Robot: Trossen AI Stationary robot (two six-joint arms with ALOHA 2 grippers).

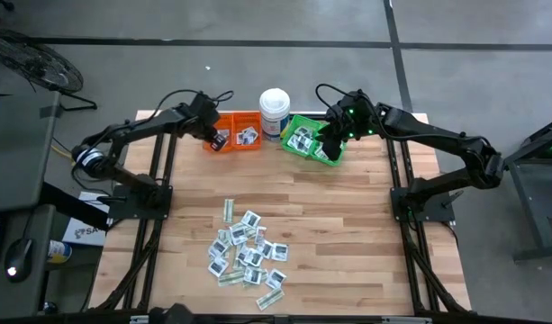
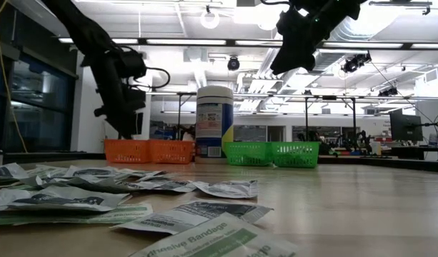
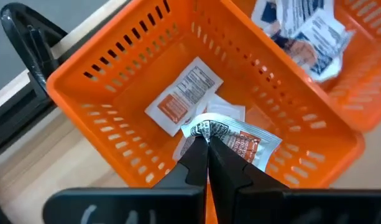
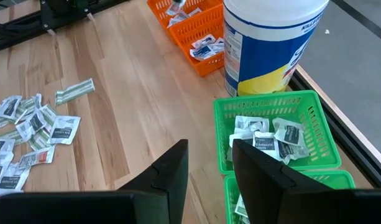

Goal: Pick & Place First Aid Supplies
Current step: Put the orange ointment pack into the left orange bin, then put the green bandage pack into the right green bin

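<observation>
1. The left gripper (image 3: pixel 207 149) hangs over the orange bin (image 3: pixel 103 106), its fingers pressed together on the edge of a white-and-red packet (image 3: pixel 240 142) above the packets already lying inside.
2. The right gripper (image 4: pixel 209 163) hovers above the green bin (image 4: pixel 265 102), fingers partly apart with nothing between them.
3. The remaining first aid supplies (image 1: pixel 248 254) lie in a loose heap on the wooden table (image 1: pixel 348 225) near its front edge, well apart from both bins.
4. The packets look light, thin and floppy, likely slick. A pinch at one free edge or corner seems best, since overlapping neighbours may lift along.
5. Hard to tell: how many packets the left fingers pinch, and how full the second orange compartment is. The white tub (image 1: pixel 275 110) between the bins hides none of them in the low view.
</observation>
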